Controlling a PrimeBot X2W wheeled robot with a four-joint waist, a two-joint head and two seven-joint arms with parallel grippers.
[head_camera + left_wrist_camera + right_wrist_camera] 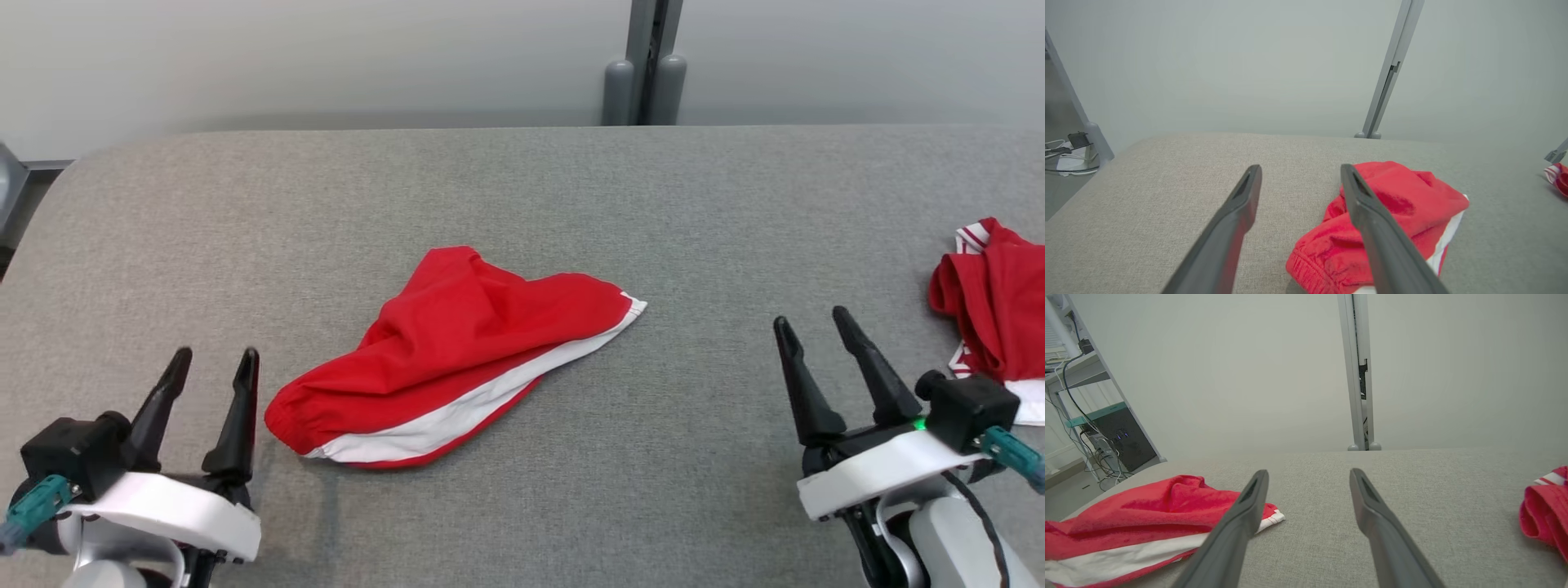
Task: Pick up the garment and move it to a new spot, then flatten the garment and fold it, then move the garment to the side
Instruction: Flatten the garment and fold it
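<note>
A red garment [457, 355] with a white side stripe lies loosely rumpled in the middle of the grey table [522, 188]. The left wrist view has the garment [1404, 204] just right of the fingers, and in the right wrist view the garment [1139, 522] lies low on the left. My left gripper [214, 366] hovers open at the lower left, just left of the garment's elastic waistband, with nothing between its fingers. My right gripper [811, 323] is open at the lower right, well away from the garment and empty.
A second red and white garment [992, 310] is bunched at the table's right edge, close beside my right gripper. A grey post [649, 61] stands behind the table's far edge. Shelving with cables [1094, 428] stands off to the left of the table.
</note>
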